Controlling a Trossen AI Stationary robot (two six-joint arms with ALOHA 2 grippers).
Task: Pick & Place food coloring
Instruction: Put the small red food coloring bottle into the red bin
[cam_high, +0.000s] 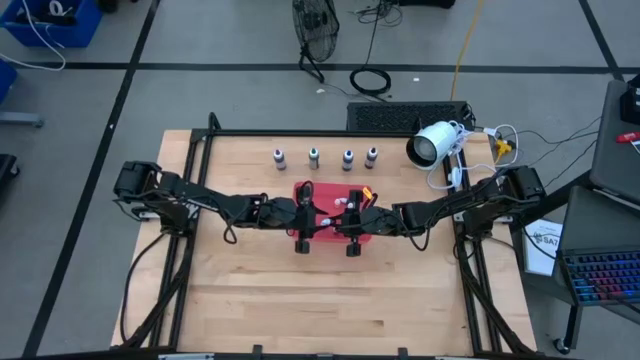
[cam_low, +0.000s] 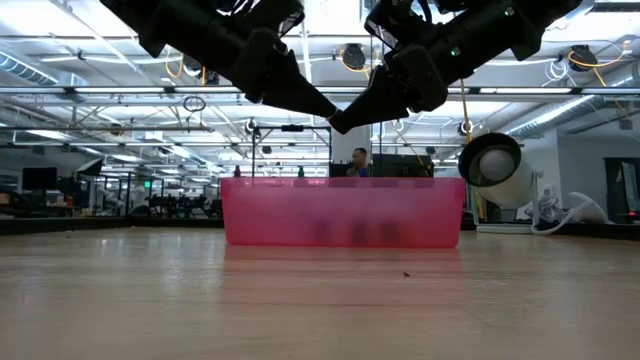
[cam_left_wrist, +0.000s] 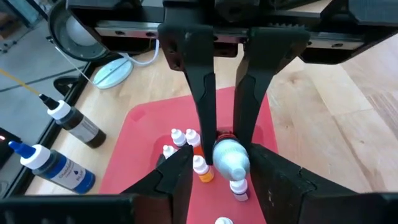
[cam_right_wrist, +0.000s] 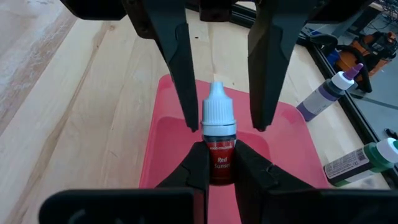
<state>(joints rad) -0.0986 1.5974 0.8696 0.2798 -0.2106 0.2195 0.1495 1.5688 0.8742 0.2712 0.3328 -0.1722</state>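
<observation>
Nearest the right wrist camera we see a small bottle (cam_right_wrist: 219, 149) with a white cap and a label reading "Red", pinched between the right gripper's (cam_right_wrist: 219, 163) fingers with its cap toward the left gripper, directly over the pink bin (cam_right_wrist: 165, 140). Facing it, the left gripper (cam_right_wrist: 221, 74) has its jaws spread on either side of the white cap, not visibly touching it. We read this as a handover, or a two-handed hold, above the bin.

From the left wrist, several small white-capped bottles (cam_left_wrist: 186, 146) lie loose on the bin floor.

On the high view both arms meet over the pink bin at mid-table; four larger food coloring bottles (cam_high: 324, 157) stand in a row on the table (cam_high: 230, 300) beyond the bin, well apart from both grippers.

To do this step well, we judge:
- keep the bottle's cap pointing toward the left gripper and centred between the left fingers;
- close the left jaws squarely on the cap before the right lets go;
- stay over the bin, so a slip lands inside.

Risk: the cap is small and rounded, so an off-centre pinch may squirt it sideways.
</observation>
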